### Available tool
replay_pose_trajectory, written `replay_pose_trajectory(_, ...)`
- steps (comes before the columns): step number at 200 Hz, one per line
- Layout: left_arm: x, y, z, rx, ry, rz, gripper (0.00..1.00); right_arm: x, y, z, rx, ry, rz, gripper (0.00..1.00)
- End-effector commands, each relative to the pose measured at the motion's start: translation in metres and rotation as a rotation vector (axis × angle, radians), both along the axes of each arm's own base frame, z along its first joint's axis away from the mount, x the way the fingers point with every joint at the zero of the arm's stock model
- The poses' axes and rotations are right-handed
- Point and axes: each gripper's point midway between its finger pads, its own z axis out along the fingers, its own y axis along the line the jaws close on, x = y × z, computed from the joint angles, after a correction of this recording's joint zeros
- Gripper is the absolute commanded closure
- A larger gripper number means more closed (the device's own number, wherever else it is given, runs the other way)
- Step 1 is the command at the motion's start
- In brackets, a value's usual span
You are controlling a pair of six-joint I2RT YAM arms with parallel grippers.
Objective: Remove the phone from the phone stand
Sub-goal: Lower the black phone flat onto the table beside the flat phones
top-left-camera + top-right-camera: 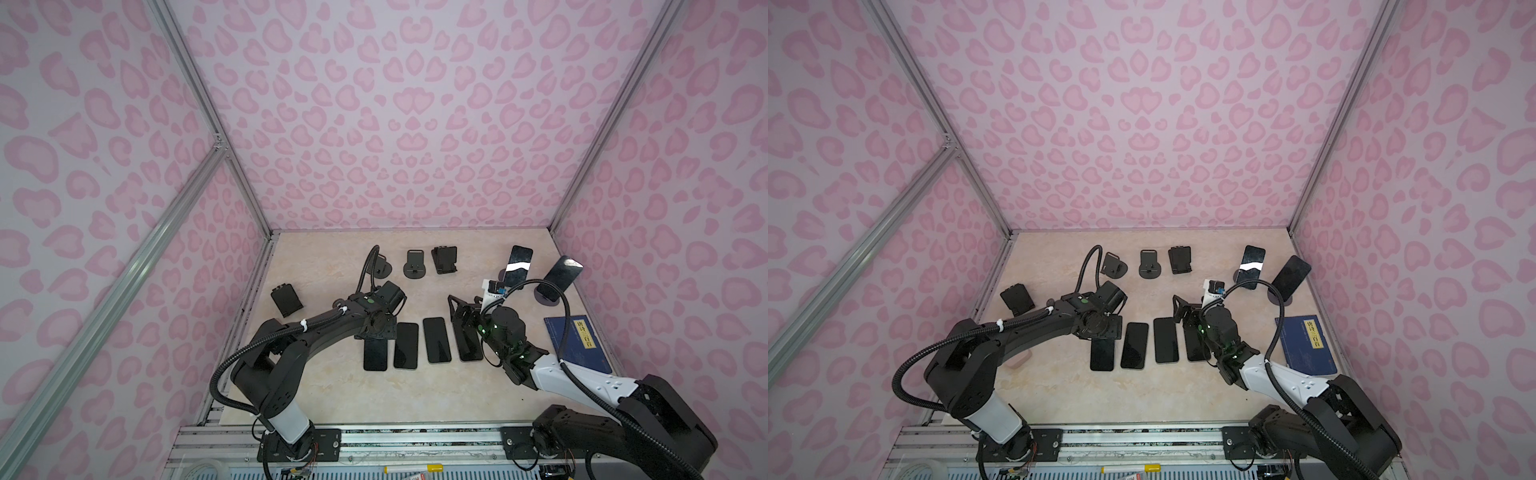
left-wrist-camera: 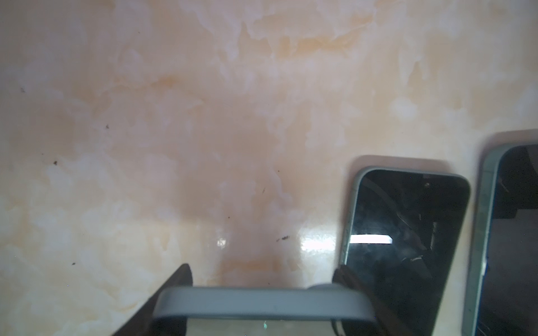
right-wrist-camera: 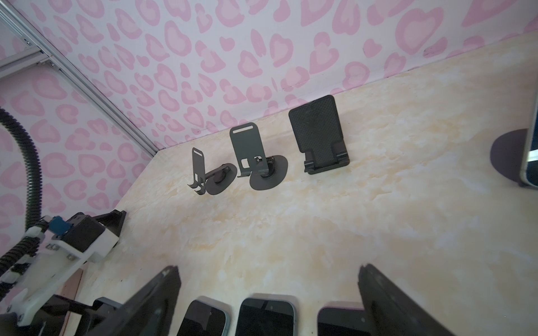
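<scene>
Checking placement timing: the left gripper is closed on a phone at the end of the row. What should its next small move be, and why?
Probably lower the phone the rest of the way, then open the left gripper and let go: the phone it grips seems to be still tilted, its gripped end off the table, lined up beside three other phones, so the placing looks not quite finished.

Left hand [image 1: 376,332] low, clamped (on phone [image 2: 262,299]); right hand [image 3: 269,267] hovering, fingers spread wide.

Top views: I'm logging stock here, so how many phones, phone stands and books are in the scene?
Phones: 6 (4 in the front row, 2 on stands)
Phone stands: 6 (4 empty, 2 loaded)
Book: 1
Total: 13
</scene>
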Motion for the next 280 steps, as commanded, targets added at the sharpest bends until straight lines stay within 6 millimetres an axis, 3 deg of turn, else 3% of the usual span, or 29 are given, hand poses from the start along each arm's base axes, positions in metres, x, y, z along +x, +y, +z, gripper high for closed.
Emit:
replay_pose_trajectory(1,0.002,-0.002,-0.004,0.01,0.007,-0.005,0.41,0.0,-0.001,0.0,-0.001,-0.009,-0.005,0.03)
replay_pose_trajectory(115,0.013,-0.007,-0.028,0.061,0.036,-0.029,0.35,0.001,0.0,0.0,0.0,-0.006,-0.003,0.03)
replay_pose_trajectory(155,0.011,-0.014,-0.033,0.025,0.054,-0.027,0.32,0.001,-0.001,-0.003,-0.006,0.001,-0.005,0.03)
replay_pose_trajectory(193,0.008,-0.008,-0.042,0.032,0.041,-0.008,0.28,0.001,-0.002,-0.003,-0.004,0.004,-0.013,0.02)
replay_pose_trajectory(280,0.011,-0.006,-0.042,0.041,0.02,0.002,0.21,0.001,-0.001,-0.002,-0.002,0.003,-0.01,0.02)
